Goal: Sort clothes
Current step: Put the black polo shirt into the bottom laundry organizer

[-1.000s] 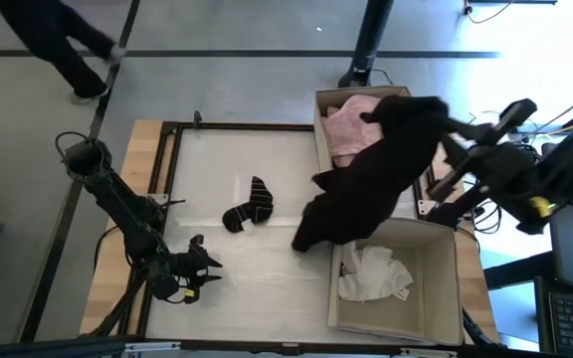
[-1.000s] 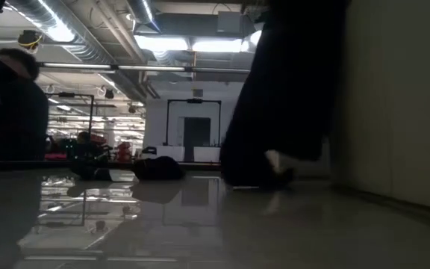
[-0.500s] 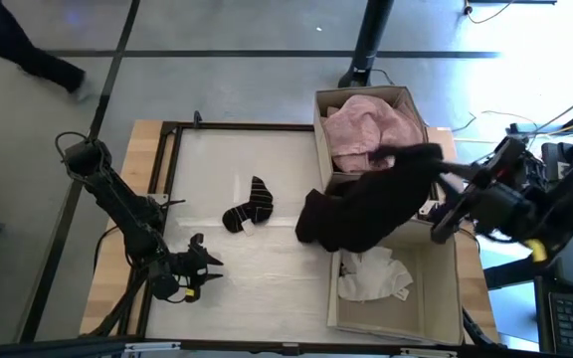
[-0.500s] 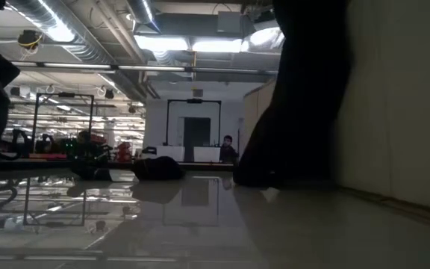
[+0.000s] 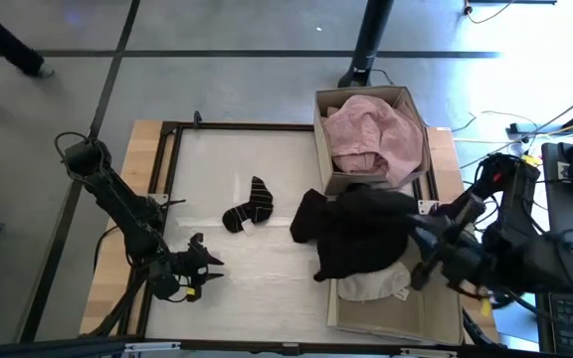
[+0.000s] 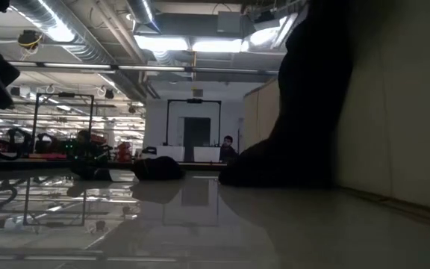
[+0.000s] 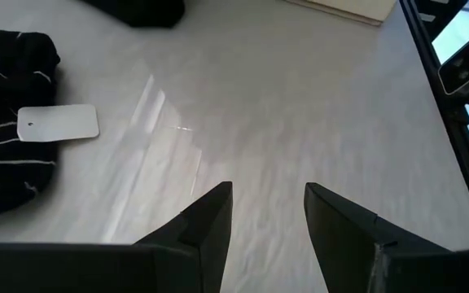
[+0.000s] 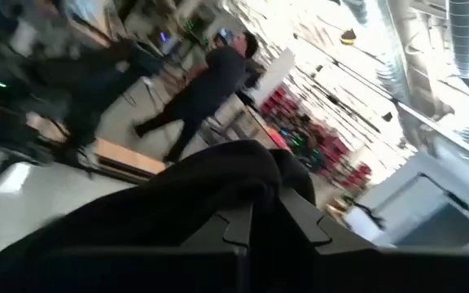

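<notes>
Right gripper (image 5: pixel 418 242) fingers pinched on black garment (image 5: pixel 351 231); left gripper (image 5: pixel 210 263) fingers spread, nothing between them.

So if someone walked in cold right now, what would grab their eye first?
The big black garment, hanging from the shut right hand and draped over the near cardboard box, half covering the white clothes inside. Next, the pink garment heaped in the far box. Alone mid-table lies a black striped sock; the left hand waits open near the front edge.
</notes>
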